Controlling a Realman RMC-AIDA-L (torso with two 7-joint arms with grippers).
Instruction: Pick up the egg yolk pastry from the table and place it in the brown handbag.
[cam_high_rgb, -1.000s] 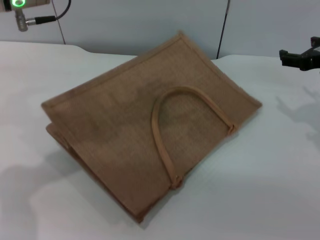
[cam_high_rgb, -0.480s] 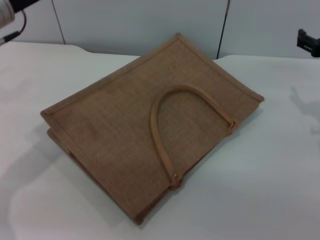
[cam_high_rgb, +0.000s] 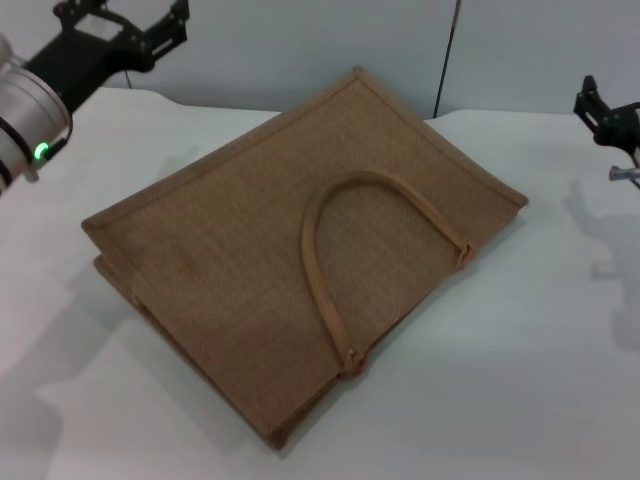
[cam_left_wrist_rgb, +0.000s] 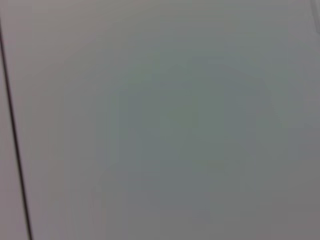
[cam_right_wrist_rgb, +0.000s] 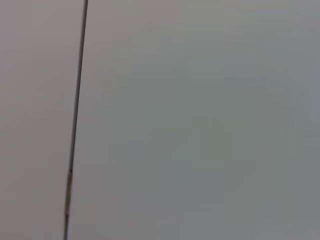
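The left claw (cam_high_rgb: 122, 28) hangs high above the counter (cam_high_rgb: 520, 380), up and to the left of the brown handbag (cam_high_rgb: 250, 270), off the bag's far left corner. Its black fingers stand spread with a clear gap between them, so it is released and carries nothing; held that high and off to the side, it leaves the whole bag free.

The brown handbag lies flat on its side on the counter, turned at a slant, its looped handle (cam_high_rgb: 345, 260) folded down on the upper panel. The near right edge, where the handle is fixed, is the mouth, though it looks pressed nearly closed. Lying like that, the bag gives little room for anything to go in or out.

The egg yolk pastry shows in none of the views: not on the counter around the bag, not in either claw. It may sit inside the bag or beyond the frame; I cannot tell which.

The right claw (cam_high_rgb: 605, 110) is at the frame's edge, well to the right of the bag's far right corner and raised off the counter. It is released.

Both wrist views show only blank wall.
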